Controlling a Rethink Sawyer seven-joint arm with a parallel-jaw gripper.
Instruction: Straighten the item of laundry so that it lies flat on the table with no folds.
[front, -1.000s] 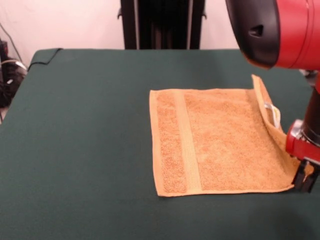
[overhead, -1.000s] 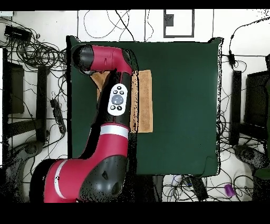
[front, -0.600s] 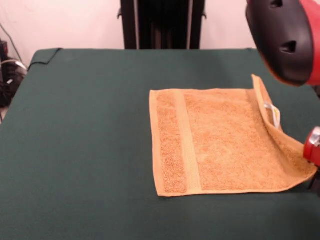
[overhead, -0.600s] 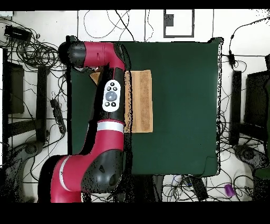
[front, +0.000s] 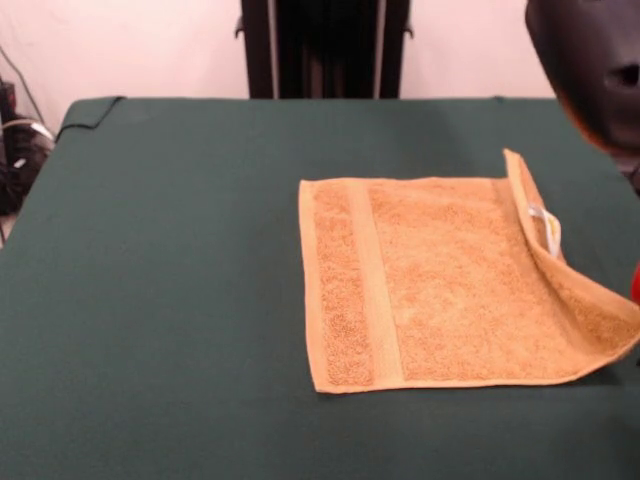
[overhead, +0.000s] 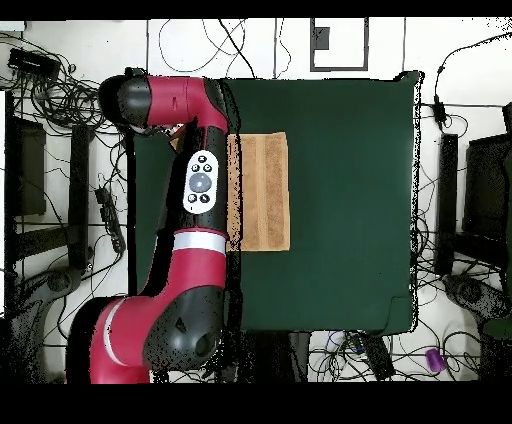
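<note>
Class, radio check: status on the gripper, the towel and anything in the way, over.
Gripper out of sight. Towel mostly flat on the table, right edge raised in front view, label showing. Arm hides part of the towel from overhead.

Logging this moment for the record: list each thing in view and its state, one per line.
towel: spread on the table, right edge lifted and curled up, not flat
white label: showing on the raised edge
table: towel lying on it
arm: over the towel's side, gripper hidden
</note>
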